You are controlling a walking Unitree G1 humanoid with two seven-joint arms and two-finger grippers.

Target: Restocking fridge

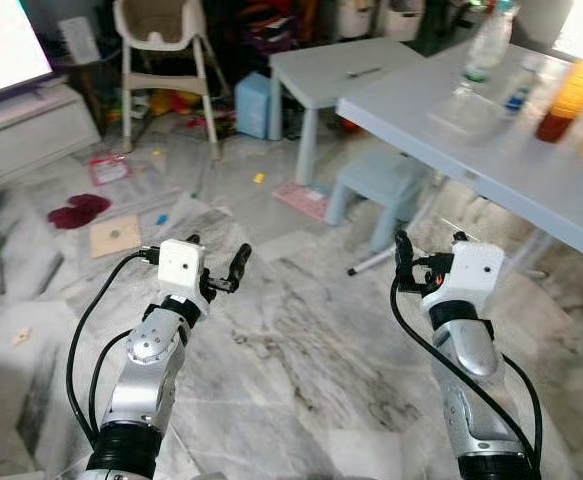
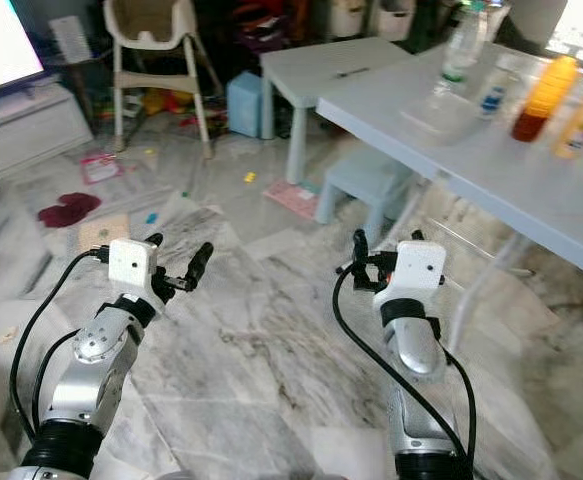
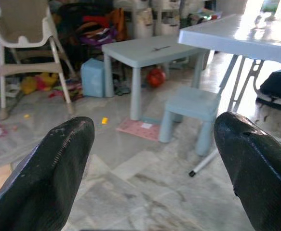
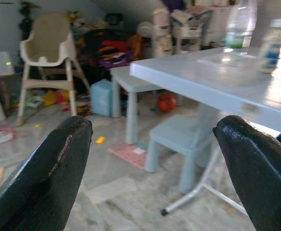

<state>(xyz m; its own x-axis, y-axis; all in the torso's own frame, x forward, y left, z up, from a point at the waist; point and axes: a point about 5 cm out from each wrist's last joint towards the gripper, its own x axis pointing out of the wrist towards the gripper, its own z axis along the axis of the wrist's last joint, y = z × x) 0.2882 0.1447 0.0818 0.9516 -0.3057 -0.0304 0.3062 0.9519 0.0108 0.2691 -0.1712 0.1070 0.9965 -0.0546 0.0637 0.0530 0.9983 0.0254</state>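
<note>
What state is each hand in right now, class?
Left hand: open, holding nothing.
Right hand: open, holding nothing.

Open floor (image 1: 301, 340) ahead (table (image 1: 531, 170) rightward)

Daylit, bright — window glare blows out corners, wrist-view backgrounds blurred.

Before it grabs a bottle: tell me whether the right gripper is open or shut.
Open. The right gripper has its two black fingers spread wide, nothing between them.
</note>
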